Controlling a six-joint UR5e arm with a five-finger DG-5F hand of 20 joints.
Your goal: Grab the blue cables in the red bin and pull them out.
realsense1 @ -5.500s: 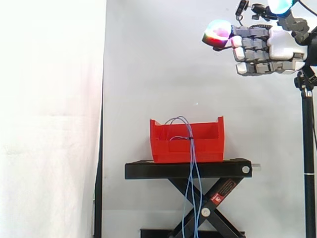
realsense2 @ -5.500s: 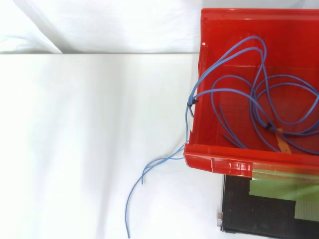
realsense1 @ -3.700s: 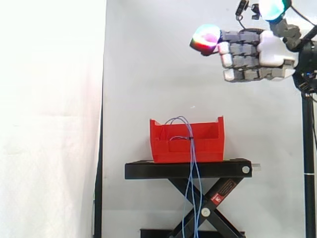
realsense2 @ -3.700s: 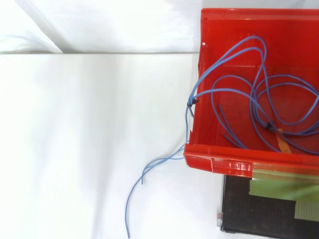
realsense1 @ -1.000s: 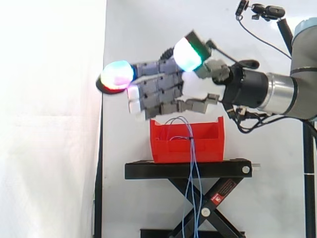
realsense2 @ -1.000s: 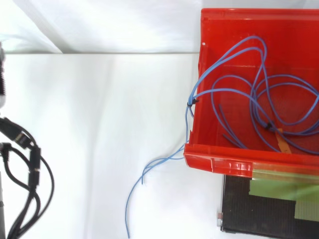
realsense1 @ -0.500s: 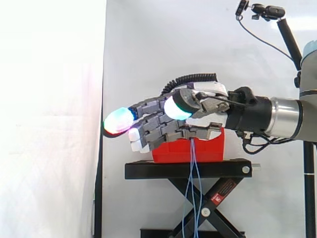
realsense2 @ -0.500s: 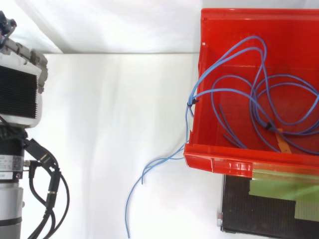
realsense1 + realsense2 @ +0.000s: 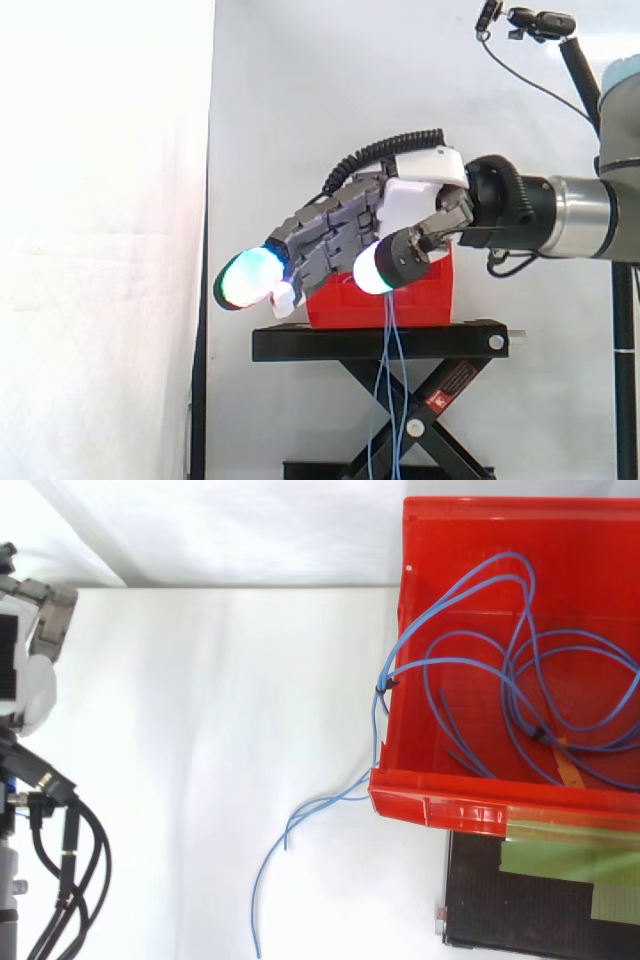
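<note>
Hovering with my hand (image 9: 345,228) open, fingers straight and slanting down to the left, I grip nothing. The blue cables (image 9: 480,670) lie looped in the red bin (image 9: 425,802) on the black stand (image 9: 380,343), with strands trailing over the rim, before a white curtain (image 9: 100,250).

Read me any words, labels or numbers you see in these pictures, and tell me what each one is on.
Red sticker on a crossed leg of the black stand: there is print on it, but it is too small to read.
Red bin, blue cables and hand: no text visible.
</note>
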